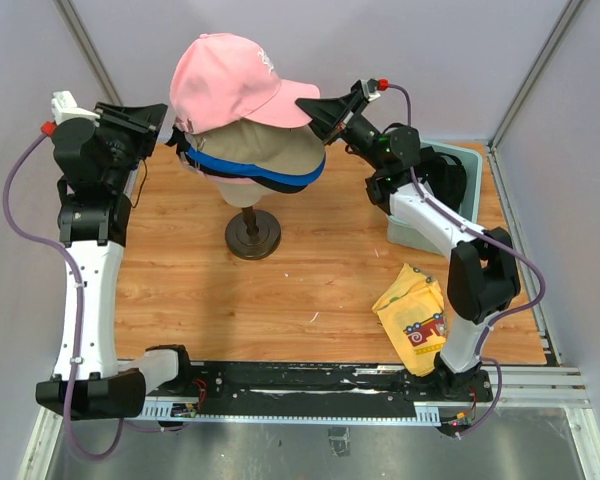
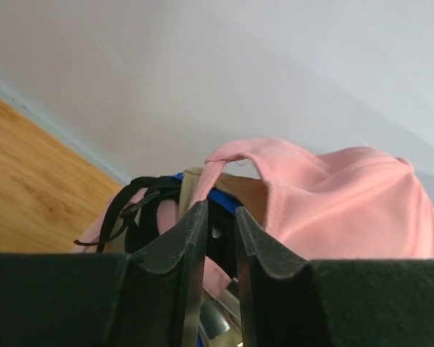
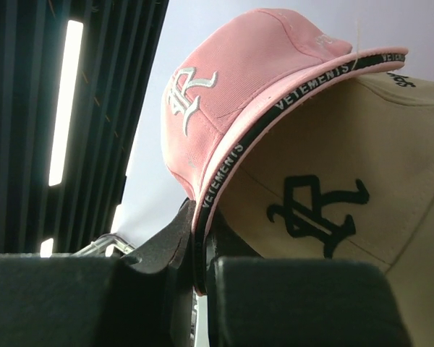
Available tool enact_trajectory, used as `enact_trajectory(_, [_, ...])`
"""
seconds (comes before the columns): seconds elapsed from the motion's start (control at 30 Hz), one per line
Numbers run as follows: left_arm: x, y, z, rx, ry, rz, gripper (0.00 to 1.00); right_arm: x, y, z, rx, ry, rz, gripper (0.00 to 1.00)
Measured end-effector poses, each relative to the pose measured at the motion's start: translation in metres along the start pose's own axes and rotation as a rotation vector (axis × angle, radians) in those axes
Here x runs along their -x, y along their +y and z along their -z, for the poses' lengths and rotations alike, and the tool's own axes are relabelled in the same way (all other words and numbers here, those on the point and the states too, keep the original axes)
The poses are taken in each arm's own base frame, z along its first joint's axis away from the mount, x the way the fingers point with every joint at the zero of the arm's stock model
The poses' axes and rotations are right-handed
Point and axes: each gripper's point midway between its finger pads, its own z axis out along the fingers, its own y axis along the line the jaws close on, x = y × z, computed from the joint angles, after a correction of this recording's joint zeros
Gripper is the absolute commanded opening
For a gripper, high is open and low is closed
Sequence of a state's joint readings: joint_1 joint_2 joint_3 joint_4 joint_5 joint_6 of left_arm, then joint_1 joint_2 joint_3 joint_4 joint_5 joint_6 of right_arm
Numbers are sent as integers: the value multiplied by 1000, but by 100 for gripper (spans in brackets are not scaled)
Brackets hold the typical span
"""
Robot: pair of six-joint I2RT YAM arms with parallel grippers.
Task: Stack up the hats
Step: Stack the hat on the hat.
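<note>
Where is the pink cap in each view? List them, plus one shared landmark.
Top external: pink cap at top centre, the uppermost cap.
Left wrist: cap at centre-right, back strap showing.
Right wrist: cap at upper centre, logo and brim showing.
Shared landmark: tan cap directly beneath it.

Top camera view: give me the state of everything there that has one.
pink hat: topmost, brim pinched.
tan hat: directly under the pink.
blue hat: under the tan.
right gripper: shut on pink hat's brim.
left gripper: behind the hats, jaws narrow, grip unclear.
yellow cloth: crumpled, untouched.
</note>
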State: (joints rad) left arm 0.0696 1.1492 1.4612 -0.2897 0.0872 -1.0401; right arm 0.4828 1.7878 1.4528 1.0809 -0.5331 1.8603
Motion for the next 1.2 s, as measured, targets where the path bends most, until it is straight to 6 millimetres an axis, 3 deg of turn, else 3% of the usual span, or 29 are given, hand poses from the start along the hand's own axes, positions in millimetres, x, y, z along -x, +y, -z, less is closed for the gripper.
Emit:
enact_trajectory(0.23, [19, -24, 13, -43, -67, -17, 29, 0, 12, -11, 34, 32, -18, 1])
enact_trajectory(0.63, [13, -13, 6, -21, -41, -41, 42, 2, 10, -17, 45, 60, -92, 1])
enact_trajectory(0.97, [-6, -3, -1, -25, 43, -60, 46, 0, 18, -15, 78, 72, -115, 1])
enact_trajectory(1.2, [-18, 4, -6, -30, 95, -58, 48, 1, 13, -15, 79, 73, -133, 1])
